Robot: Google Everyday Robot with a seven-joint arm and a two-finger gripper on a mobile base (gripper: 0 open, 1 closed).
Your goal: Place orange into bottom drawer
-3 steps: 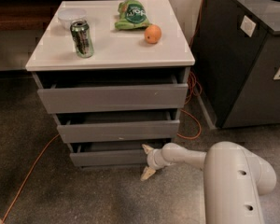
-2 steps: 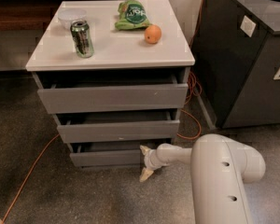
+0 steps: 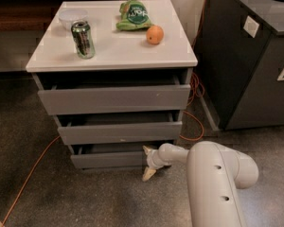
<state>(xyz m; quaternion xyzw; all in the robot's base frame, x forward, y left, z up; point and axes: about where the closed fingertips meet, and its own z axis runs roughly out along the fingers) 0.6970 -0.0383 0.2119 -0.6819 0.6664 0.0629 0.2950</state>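
The white arm (image 3: 213, 174) stretches low and leftward, jaws spread, one above the other.

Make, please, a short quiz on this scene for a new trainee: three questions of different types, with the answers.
1. True or false: the orange already lies inside the bottom drawer.
2. Where is the gripper? A) closed around the orange. B) low, at the right end of the bottom drawer's front. C) raised over the orange.
3. Which thing lies nearest to the orange?

Key: 1 false, it is on the cabinet top. 2 B. 3 the green bag.
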